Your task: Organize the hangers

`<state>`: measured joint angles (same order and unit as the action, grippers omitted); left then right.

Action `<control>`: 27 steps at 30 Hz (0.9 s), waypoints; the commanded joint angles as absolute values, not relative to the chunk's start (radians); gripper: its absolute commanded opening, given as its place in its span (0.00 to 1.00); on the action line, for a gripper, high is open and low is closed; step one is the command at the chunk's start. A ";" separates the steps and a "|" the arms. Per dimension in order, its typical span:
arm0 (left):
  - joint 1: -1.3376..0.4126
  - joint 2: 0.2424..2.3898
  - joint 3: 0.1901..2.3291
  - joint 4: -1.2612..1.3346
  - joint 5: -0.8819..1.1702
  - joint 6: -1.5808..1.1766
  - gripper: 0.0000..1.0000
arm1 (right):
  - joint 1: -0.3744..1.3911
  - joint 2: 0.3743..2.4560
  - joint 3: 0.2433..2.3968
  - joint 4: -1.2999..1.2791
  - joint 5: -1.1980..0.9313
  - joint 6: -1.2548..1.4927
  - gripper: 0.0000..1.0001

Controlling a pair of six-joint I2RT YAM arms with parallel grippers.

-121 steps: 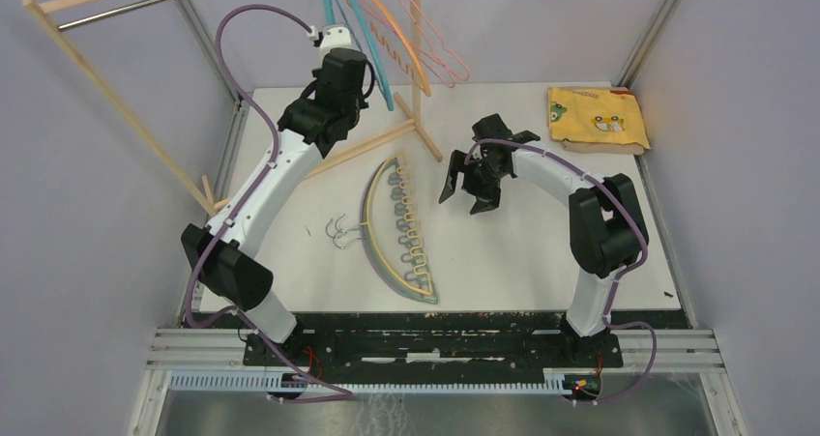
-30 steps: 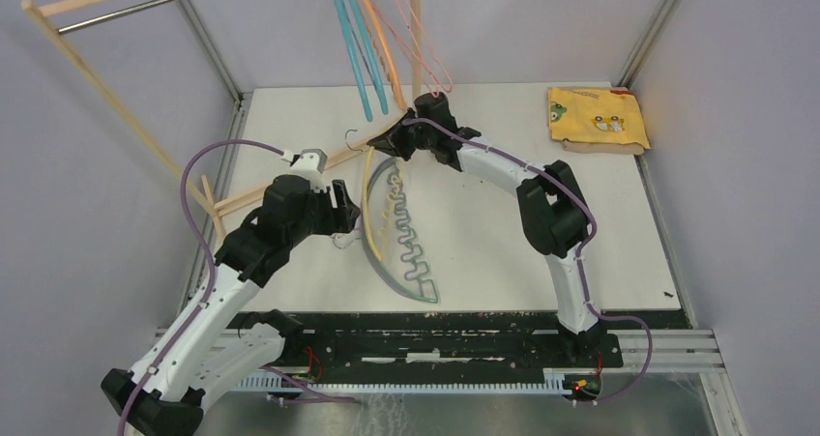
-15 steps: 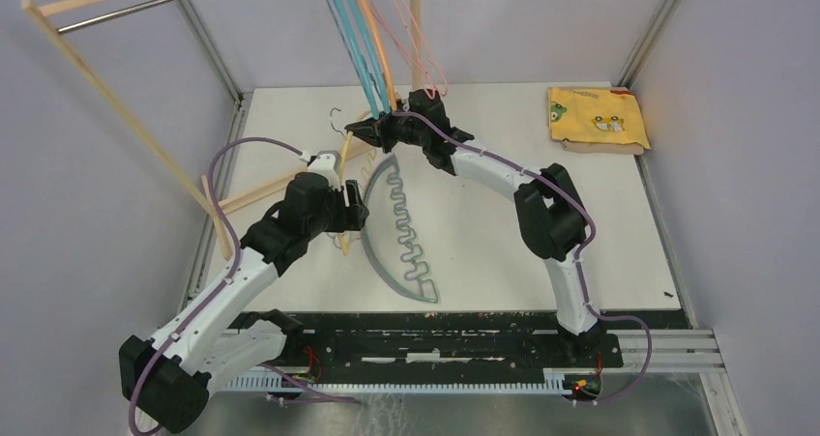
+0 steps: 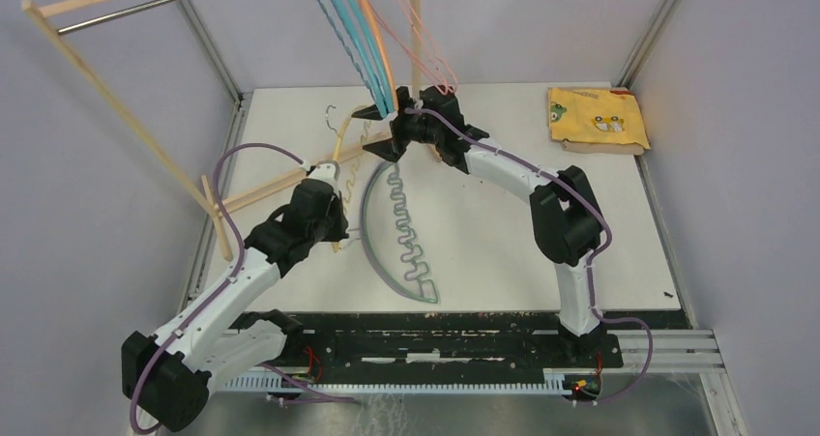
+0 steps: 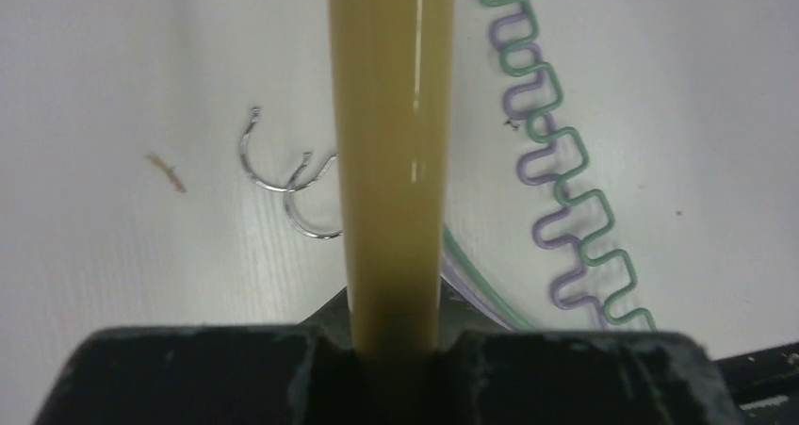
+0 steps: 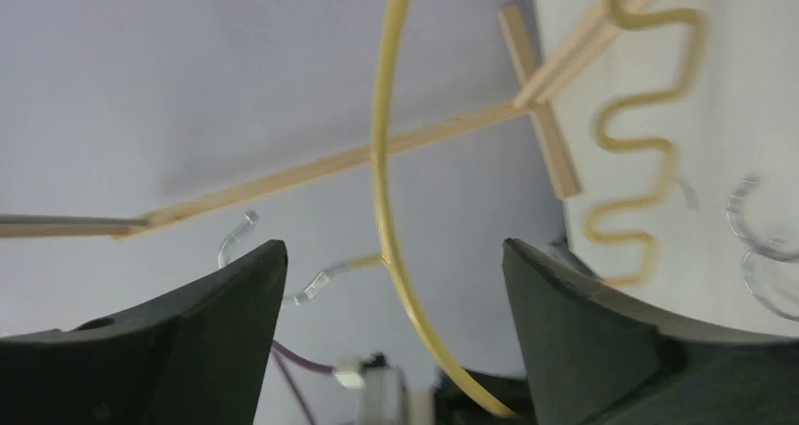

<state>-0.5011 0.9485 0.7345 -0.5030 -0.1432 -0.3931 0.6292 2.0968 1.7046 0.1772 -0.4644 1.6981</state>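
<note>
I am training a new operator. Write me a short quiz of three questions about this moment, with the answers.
1. True or false: the right gripper is shut on the yellow hanger.
2. Which hangers lie on the table? A) the green and purple pair B) blue and pink C) orange and teal
3. Which gripper holds the yellow hanger?
Key: 1 false, its jaws stand open around the hanger; 2 A; 3 the left gripper.
</note>
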 commanded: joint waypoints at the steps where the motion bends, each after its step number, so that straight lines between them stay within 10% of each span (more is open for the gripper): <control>1: -0.499 0.904 0.857 -0.584 -0.399 -0.409 0.03 | 0.593 1.943 1.596 -0.021 -0.517 1.529 1.00; 11: -0.499 0.839 1.033 -0.604 -0.770 -0.410 0.03 | 0.554 1.855 1.495 -0.746 -0.178 0.762 1.00; 27: -0.497 1.169 1.364 -0.415 -0.827 -0.265 0.03 | 0.554 1.826 1.442 -0.783 -0.017 0.585 1.00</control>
